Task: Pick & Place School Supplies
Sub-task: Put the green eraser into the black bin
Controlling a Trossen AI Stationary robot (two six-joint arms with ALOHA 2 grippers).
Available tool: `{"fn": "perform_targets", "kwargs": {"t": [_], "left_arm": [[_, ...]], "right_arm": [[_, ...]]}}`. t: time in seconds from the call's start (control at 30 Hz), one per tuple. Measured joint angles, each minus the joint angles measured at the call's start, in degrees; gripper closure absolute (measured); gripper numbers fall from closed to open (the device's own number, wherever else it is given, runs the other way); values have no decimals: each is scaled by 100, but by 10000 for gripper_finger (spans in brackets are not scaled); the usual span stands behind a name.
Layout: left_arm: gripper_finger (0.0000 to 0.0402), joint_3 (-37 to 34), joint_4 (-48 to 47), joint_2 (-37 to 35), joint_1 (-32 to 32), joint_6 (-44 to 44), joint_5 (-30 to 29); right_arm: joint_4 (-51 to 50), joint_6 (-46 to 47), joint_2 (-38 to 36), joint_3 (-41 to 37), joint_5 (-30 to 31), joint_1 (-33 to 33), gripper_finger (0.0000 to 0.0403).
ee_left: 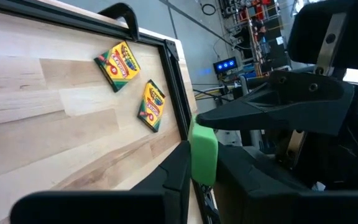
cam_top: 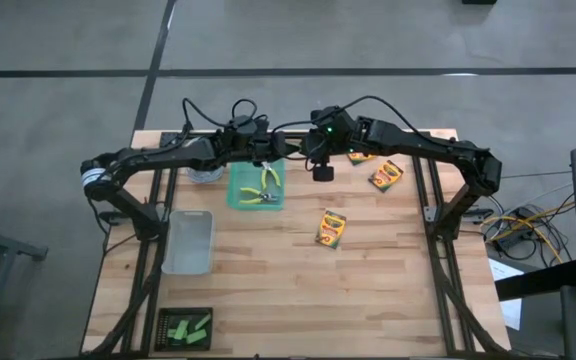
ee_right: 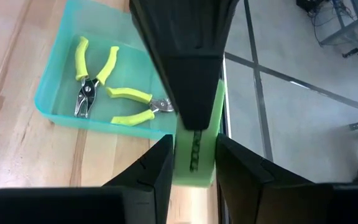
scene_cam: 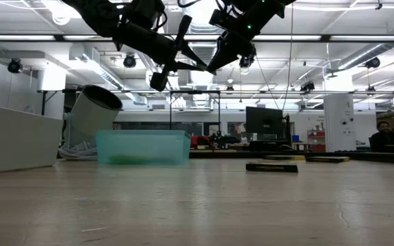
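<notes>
Foremost at the counter's front-left corner: dark tray holding loose green blocks, lying at mixed angles. Just behind it, clear bin, long side running front to back.

Farther back, left of centre: teal tray containing two pliers, yellow-green handles spread. One laid roughly front to back, the other crosswise in front of it, about at right angles.

Raised in the air near the teal tray's back right corner: held block, bright green, pinched from two sides at once. Left claw closed across its thin faces; right claw closed across its wider faces, facing the left one. Long axis of the held block in line with the right claw's fingers.

Flat on the counter's right half: three crayon boxes. Centre box pointing nearly front to back, slightly tilted. Second box set diagonally nearer the back right. Third box at the back edge, partly hidden under the right arm.
</notes>
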Motion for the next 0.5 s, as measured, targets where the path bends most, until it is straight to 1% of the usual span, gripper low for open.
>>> {"fn": "perform_targets", "kwargs": {"t": [0.13, 0.5], "left_arm": [[351, -4, -34, 0, 17, -4, -96], [351, -4, 10, 0, 19, -6, -94]], "right_arm": [[-37, 1, -2, 0, 17, 2, 265], [-12, 9, -4, -2, -7, 4, 177]]}}
